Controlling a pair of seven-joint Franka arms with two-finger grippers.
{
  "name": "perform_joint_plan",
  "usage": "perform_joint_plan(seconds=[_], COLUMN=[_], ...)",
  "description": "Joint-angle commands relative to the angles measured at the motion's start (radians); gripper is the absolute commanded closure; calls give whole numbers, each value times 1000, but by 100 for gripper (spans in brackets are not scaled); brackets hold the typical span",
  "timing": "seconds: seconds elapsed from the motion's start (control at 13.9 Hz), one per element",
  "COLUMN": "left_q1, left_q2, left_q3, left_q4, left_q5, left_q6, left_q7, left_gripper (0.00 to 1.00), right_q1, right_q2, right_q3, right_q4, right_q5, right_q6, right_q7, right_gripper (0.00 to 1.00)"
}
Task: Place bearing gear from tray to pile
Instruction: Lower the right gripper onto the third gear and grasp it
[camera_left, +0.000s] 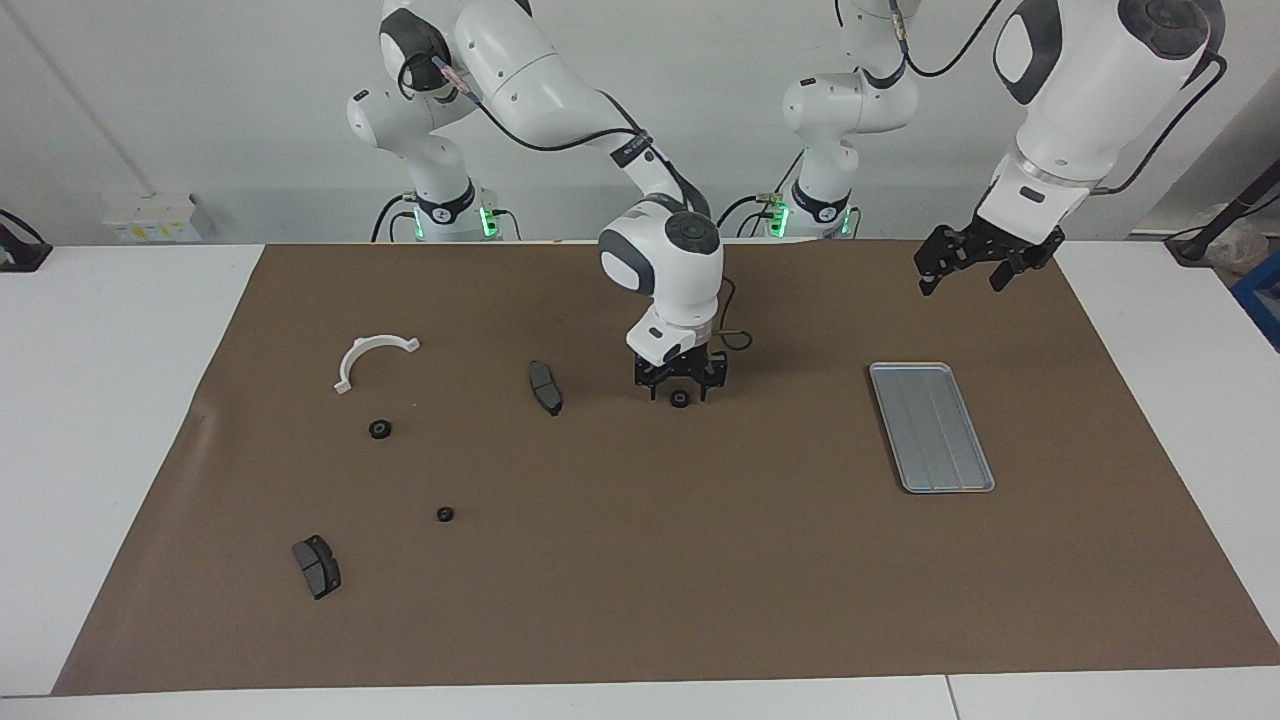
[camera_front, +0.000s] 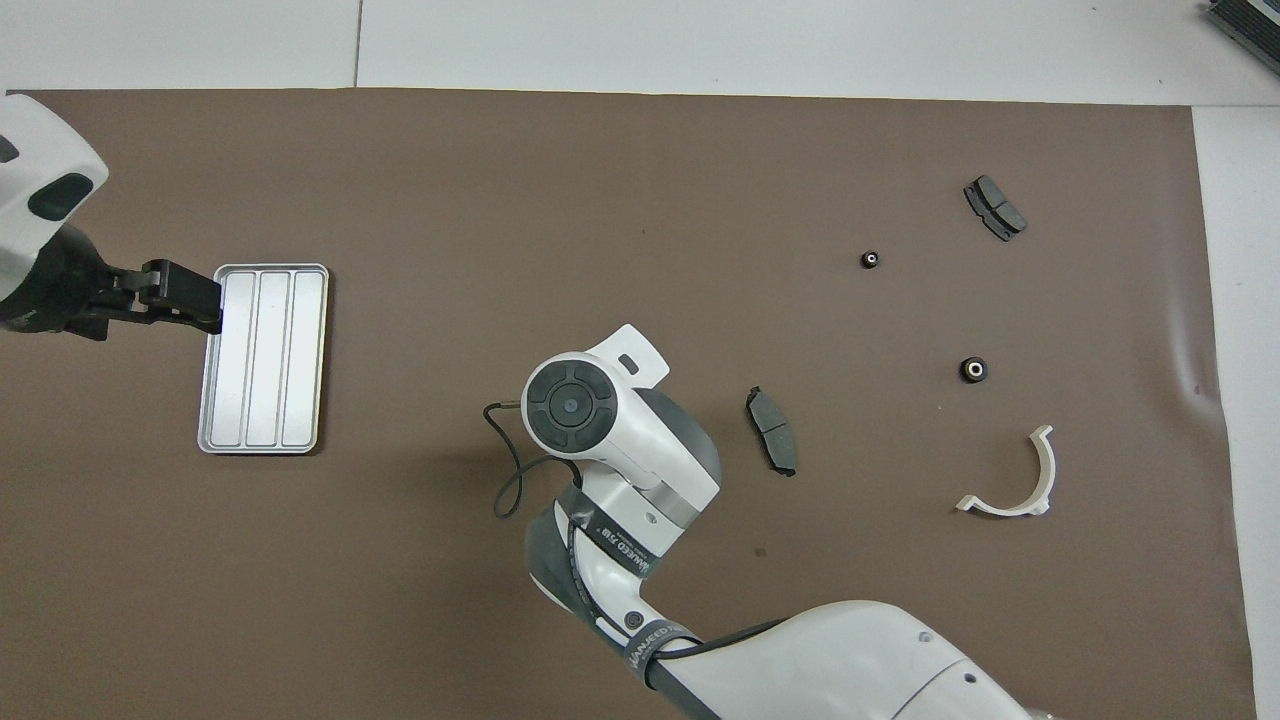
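A small black bearing gear (camera_left: 679, 399) lies on the brown mat, between the nearer brake pad (camera_left: 545, 387) and the tray (camera_left: 930, 425). My right gripper (camera_left: 680, 388) is down over it, fingers apart on either side of it. In the overhead view the right arm's hand hides both. The silver tray (camera_front: 262, 357) holds nothing. My left gripper (camera_left: 962, 270) hangs open in the air by the tray's end farthest from the robots, seen from above (camera_front: 190, 300). The pile's white half-ring bracket (camera_left: 352, 355) and second brake pad (camera_left: 316, 566) lie toward the right arm's end.
Two more small black bearing gears (camera_left: 379, 429) (camera_left: 445, 514) lie on the mat between the bracket and the farther brake pad. The brown mat (camera_left: 640, 580) covers most of the white table. A cable (camera_front: 510, 480) loops off the right wrist.
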Motion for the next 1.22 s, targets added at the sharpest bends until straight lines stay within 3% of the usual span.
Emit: perform_joint_plan(seconds=[0.0, 0.07, 0.22, 0.43, 0.79, 1.15], left_q1=[7, 7, 7, 7, 9, 10], left_q2=[-12, -12, -12, -12, -12, -12], left_q3=[-1, -1, -1, -1, -1, 1], left_q4=[-17, -17, -17, -17, -16, -16], left_q5=[11, 11, 11, 11, 11, 11], left_q6=[7, 7, 7, 7, 10, 10], left_q7=[5, 5, 11, 11, 11, 16], left_gripper=[0, 0, 0, 0, 0, 0], right_q1=[4, 4, 6, 12, -35, -184], right_q2=[4, 4, 4, 1, -73, -281], right_q3=[-2, -2, -3, -3, -9, -5], right_q4=[-14, -14, -11, -2, -28, -267], right_q5=[-29, -29, -29, -30, -38, -30], right_q6=[33, 32, 24, 9, -7, 19], right_q7=[22, 24, 25, 65, 50, -149], right_gripper=[25, 36, 69, 98, 100, 100])
